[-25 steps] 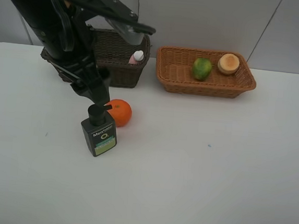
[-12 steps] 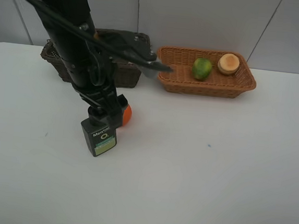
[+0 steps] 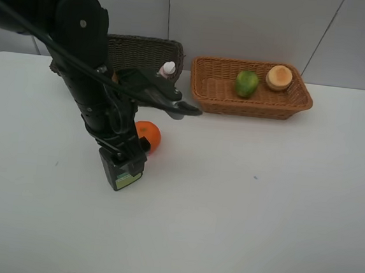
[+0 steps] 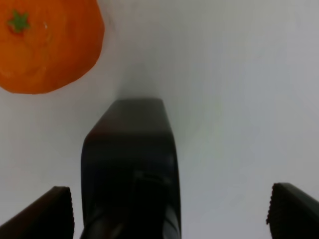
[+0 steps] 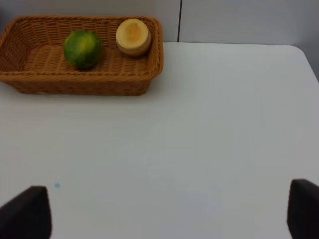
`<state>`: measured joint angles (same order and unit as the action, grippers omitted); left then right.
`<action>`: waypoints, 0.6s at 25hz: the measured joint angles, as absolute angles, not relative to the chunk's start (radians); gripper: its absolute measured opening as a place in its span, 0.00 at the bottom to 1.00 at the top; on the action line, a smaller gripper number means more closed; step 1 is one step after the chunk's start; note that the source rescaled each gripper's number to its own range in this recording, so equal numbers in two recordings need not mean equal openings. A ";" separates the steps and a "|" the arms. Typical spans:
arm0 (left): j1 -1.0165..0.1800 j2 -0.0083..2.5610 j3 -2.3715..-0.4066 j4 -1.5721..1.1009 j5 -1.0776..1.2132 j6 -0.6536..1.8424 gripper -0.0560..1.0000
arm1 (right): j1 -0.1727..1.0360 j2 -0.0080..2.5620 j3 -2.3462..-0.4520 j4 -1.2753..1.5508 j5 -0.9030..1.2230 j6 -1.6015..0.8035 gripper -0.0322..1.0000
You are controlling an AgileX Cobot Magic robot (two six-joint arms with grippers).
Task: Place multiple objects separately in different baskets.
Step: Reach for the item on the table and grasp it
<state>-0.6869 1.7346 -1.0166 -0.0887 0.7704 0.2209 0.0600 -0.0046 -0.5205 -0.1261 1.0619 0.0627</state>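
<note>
My left jaws are released and stand wide apart, one fingertip (image 4: 50, 215) on either side of the bottle (image 4: 130, 169), which stands upright on the white surface (image 3: 260, 201). I cannot tell whether the nearer tip touches it. From high up, my left arm (image 3: 80, 64) covers the bottle's pump, and only its dark body and label show beneath. The orange (image 3: 148, 136) sits just beside the bottle, on the side toward the baskets. Behind the bottle is the dark basket (image 3: 145, 47), with the pink spray (image 3: 168, 69) upright in the corner nearest the tan basket (image 3: 249, 106). That one lies well apart from the bottle, behind it and to the right, and holds the green fruit (image 3: 245, 82) and the bread bun, near each other but not touching. My right jaws are released too, wide apart with nothing between them, above the surface and facing the tan basket
</note>
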 joint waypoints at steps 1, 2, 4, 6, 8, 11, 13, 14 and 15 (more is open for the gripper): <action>-0.687 1.744 -1.014 -0.089 0.765 0.221 1.00 | 0.060 -0.005 -0.521 -0.126 1.062 0.063 1.00; -0.687 1.753 -1.015 -0.089 0.762 0.221 1.00 | 0.060 -0.005 -0.521 -0.126 1.062 0.063 1.00; -0.687 1.764 -1.013 -0.089 0.746 0.221 1.00 | 0.060 -0.005 -0.521 -0.126 1.062 0.063 1.00; -0.687 1.767 -1.013 -0.090 0.739 0.220 1.00 | 0.060 -0.005 -0.521 -0.126 1.062 0.063 1.00; -0.687 1.767 -1.013 -0.092 0.736 0.220 1.00 | 0.060 -0.005 -0.521 -0.126 1.062 0.063 1.00; -0.687 1.767 -1.013 -0.092 0.736 0.220 0.99 | 0.060 -0.005 -0.521 -0.126 1.062 0.063 1.00; -0.687 1.767 -1.013 -0.092 0.736 0.220 0.97 | 0.060 -0.005 -0.521 -0.126 1.062 0.063 1.00; -0.681 1.767 -1.013 -0.092 0.736 0.220 0.96 | 0.060 -0.005 -0.521 -0.126 1.062 0.063 1.00; -0.677 1.767 -1.013 -0.094 0.736 0.220 0.95 | 0.060 -0.005 -0.521 -0.126 1.062 0.063 1.00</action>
